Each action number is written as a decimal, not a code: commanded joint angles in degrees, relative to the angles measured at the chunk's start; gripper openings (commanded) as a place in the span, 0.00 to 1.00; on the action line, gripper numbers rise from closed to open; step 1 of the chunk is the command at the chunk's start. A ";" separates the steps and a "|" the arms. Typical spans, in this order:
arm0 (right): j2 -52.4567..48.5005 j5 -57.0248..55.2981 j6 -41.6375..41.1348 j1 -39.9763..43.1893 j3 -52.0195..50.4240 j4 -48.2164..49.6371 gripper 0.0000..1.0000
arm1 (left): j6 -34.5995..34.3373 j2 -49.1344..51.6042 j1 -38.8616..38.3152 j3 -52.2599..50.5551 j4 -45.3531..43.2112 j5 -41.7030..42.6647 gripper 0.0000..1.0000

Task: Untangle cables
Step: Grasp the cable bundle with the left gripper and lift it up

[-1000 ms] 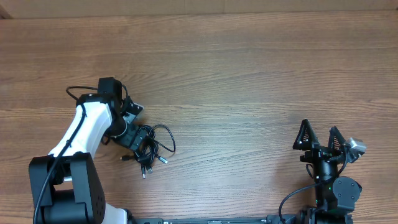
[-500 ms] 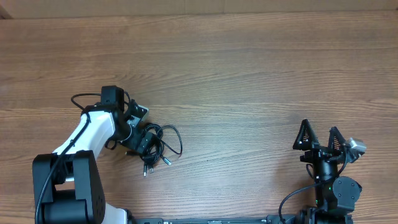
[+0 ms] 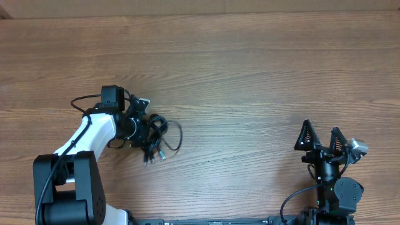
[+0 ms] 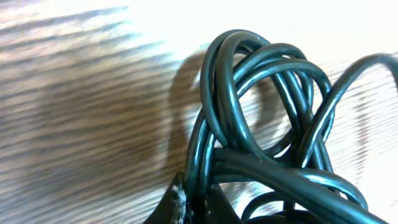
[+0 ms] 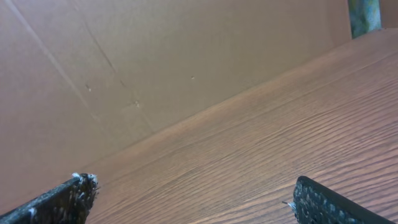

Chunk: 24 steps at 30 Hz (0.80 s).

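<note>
Left gripper (image 4: 196, 204) is clamped on a few strands at the edge of the cables (image 4: 261, 106), jaws nearly together with cord pinched between. Judged purpose: grab the bundle so it can be lifted and carried away. The bundle lies on the table (image 3: 250, 75), left of centre. Right gripper (image 3: 322, 139) sits well apart at the right, jaws spread wide and empty, probably waiting. Against one second back: the left jaws go from spread to closed, the bundle sits slightly farther from the near edge, and the right arm is unchanged.
</note>
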<state>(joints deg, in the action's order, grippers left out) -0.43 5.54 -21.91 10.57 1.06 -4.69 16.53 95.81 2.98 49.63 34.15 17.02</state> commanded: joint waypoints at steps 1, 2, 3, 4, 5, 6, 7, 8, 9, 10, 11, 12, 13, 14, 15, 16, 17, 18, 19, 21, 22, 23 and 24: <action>0.24 -0.07 -0.20 0.31 -0.59 0.26 1.00 | -6.10 0.44 -0.50 -0.66 -2.45 12.74 0.04; 0.24 -0.07 -0.20 0.31 -0.59 0.26 1.00 | -6.14 0.44 -0.50 -0.66 -3.32 15.91 0.04; 0.24 -0.07 -0.20 0.31 -0.59 0.26 1.00 | -6.36 0.39 -0.59 -0.66 -4.15 18.60 0.04; 0.24 -0.07 -0.20 0.31 -0.59 0.26 1.00 | -6.38 0.39 -0.79 -0.59 -5.01 21.40 0.04; 0.24 -0.07 -0.20 0.31 -0.59 0.26 1.00 | -6.56 0.37 -1.03 -0.42 -5.79 23.63 0.04; 0.24 -0.07 -0.20 0.31 -0.59 0.26 1.00 | -7.04 0.37 -1.40 -0.09 -6.71 25.88 0.04; 0.24 -0.07 -0.20 0.31 -0.59 0.26 1.00 | -7.50 0.33 -1.75 0.15 -7.37 27.23 0.04; 0.24 -0.07 -0.20 0.31 -0.59 0.26 1.00 | -7.80 0.09 -2.40 0.46 -8.00 28.79 0.04; 0.24 -0.07 -0.20 0.31 -0.59 0.26 1.00 | -7.80 -0.17 -3.15 0.76 -8.44 29.68 0.04; 0.24 -0.07 -0.20 0.31 -0.59 0.26 1.00 | -7.82 -0.59 -4.04 1.11 -8.66 29.86 0.04; 0.24 -0.07 -0.20 0.31 -0.59 0.26 1.00 | -7.82 -1.33 -5.46 1.60 -8.74 29.81 0.04; 0.24 -0.07 -0.20 0.31 -0.59 0.26 1.00 | -7.80 -1.99 -6.64 1.99 -8.68 29.31 0.04; 0.24 -0.07 -0.20 0.31 -0.59 0.26 1.00 | -7.80 -2.67 -7.72 2.25 -8.72 28.70 0.04; 0.24 -0.07 -0.20 0.31 -0.59 0.26 1.00 | -7.82 -3.80 -9.35 2.49 -8.92 27.30 0.04; 0.24 -0.07 -0.20 0.31 -0.59 0.26 1.00 | -7.93 -4.90 -10.88 2.75 -8.94 25.59 0.04; 0.24 -0.07 -0.20 0.31 -0.59 0.26 1.00 | -8.44 -5.92 -12.31 3.02 -8.98 23.45 0.04; 0.24 -0.07 -0.20 0.31 -0.59 0.26 1.00 | -9.81 -7.30 -14.21 3.41 -8.98 19.89 0.04; 0.24 -0.07 -0.20 0.31 -0.59 0.26 1.00 | -11.58 -8.74 -16.28 3.82 -8.96 15.78 0.04; 0.24 -0.07 -0.20 0.31 -0.59 0.26 1.00 | -12.76 -9.84 -17.94 4.15 -8.92 12.22 0.04; 0.24 -0.09 -0.20 0.31 -0.59 0.26 1.00 | -15.47 -12.33 -21.68 4.63 -9.07 4.39 0.04; 0.24 -0.07 -0.20 0.31 -0.59 0.26 1.00 | -16.72 -13.31 -23.21 4.66 -9.46 1.68 0.04; 0.24 -0.07 -0.20 0.31 -0.59 0.26 1.00 | -18.34 -14.45 -24.96 4.66 -9.97 -0.81 0.04; 0.24 -0.07 -0.20 0.31 -0.59 0.26 1.00 | -19.21 -15.10 -26.03 4.66 -10.27 -1.73 0.04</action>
<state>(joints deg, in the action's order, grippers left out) -0.43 5.54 -21.89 10.59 1.06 -4.71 3.36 84.47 -19.42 52.51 24.75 26.22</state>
